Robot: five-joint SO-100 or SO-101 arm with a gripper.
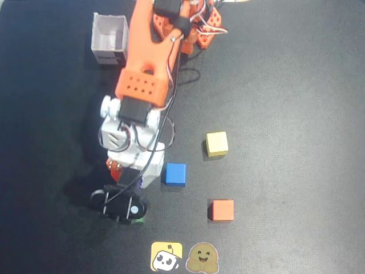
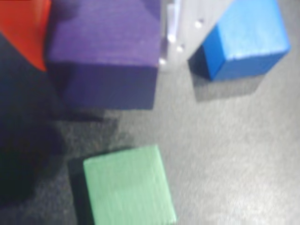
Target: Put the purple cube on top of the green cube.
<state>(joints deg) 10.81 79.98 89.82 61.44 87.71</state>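
Pinching the small matte dark purple cube point(image 2: 105, 51), the end effector point(image 2: 103, 42) hangs above the matte green cube point(image 2: 129, 187), a blue cube point(image 2: 243, 40) beside it.

- Orange arm point(image 1: 142, 63) stretched from top edge downward in overhead view.
- Gripper point(image 2: 105, 51) pointing down, jaws closed around purple cube point(image 2: 103, 56).

Arm point(image 1: 142, 57): orange printed shell w/ grid of small holes nr wrist, white wrist section, black servo blocks. Black + white cables run alongside. End effector point(image 1: 122, 206): black, round parts, orange bit just above.
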